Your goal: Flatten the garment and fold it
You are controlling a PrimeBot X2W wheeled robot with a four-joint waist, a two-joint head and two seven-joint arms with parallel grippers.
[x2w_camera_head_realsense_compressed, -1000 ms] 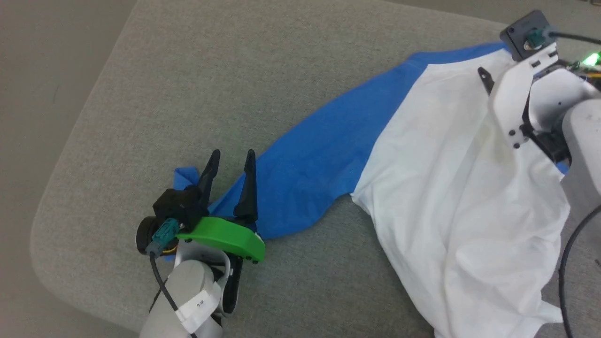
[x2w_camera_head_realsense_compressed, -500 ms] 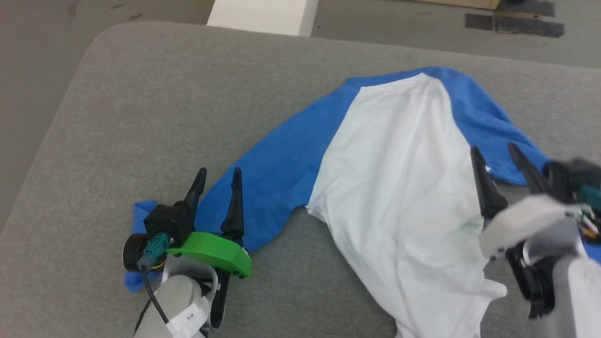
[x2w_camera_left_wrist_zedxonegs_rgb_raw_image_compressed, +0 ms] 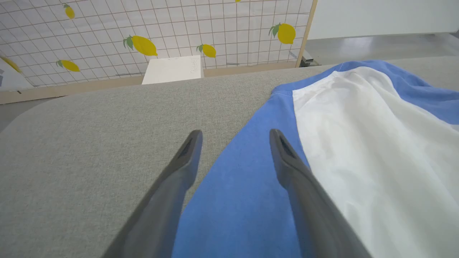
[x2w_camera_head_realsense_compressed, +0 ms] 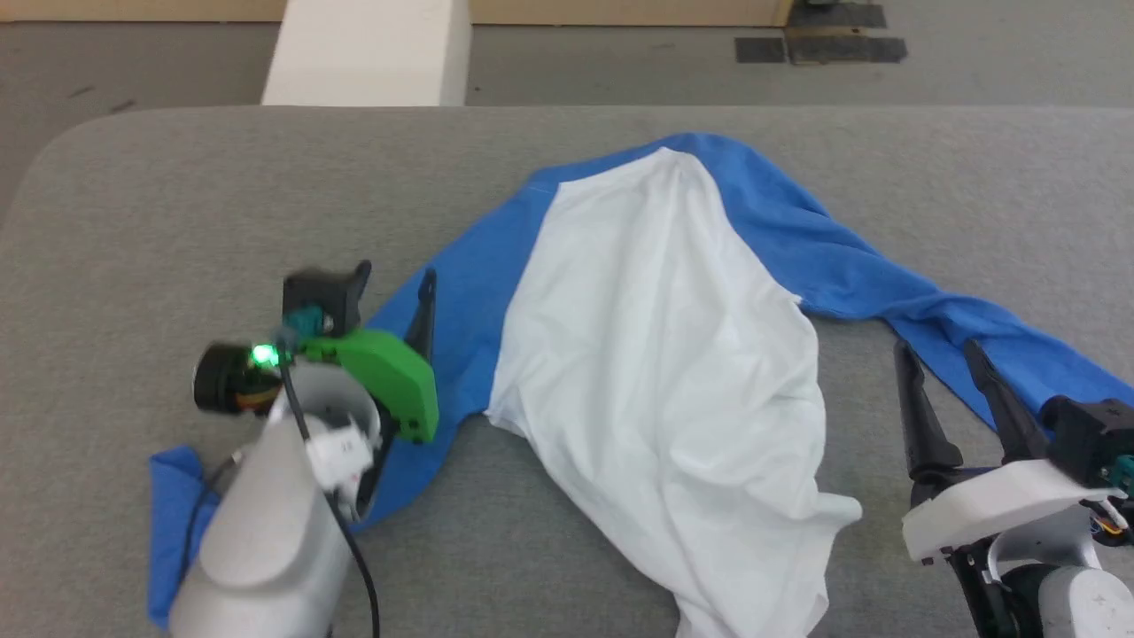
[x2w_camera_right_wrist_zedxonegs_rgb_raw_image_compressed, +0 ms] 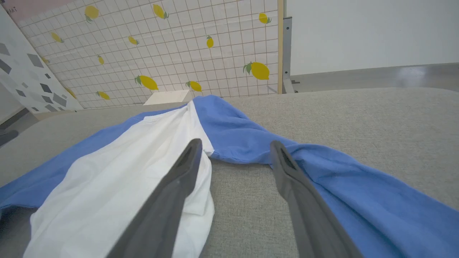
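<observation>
**A:** Where does the garment (x2w_camera_head_realsense_compressed: 656,337) lie?

**B:** On the grey surface (x2w_camera_head_realsense_compressed: 177,204), between both arms. Its white body (x2w_camera_head_realsense_compressed: 673,399) is bunched and wrinkled in the middle. The left sleeve (x2w_camera_head_realsense_compressed: 461,292) runs under the left gripper (x2w_camera_head_realsense_compressed: 396,275), and the right sleeve (x2w_camera_head_realsense_compressed: 886,283) runs toward the right gripper (x2w_camera_head_realsense_compressed: 935,347).

**A:** Do the jaws hold something?

**B:** No. On both grippers the jaws stand wide apart and hold nothing. The right gripper points at the right sleeve.

**A:** How will this cloth behave?

**B:** I think it is thin, light and very soft. It will sag, fold on itself and slide easily. I would pinch it at the sleeve ends or the hem corners and pull outward gently. A grip in the middle would only make more wrinkles.
</observation>
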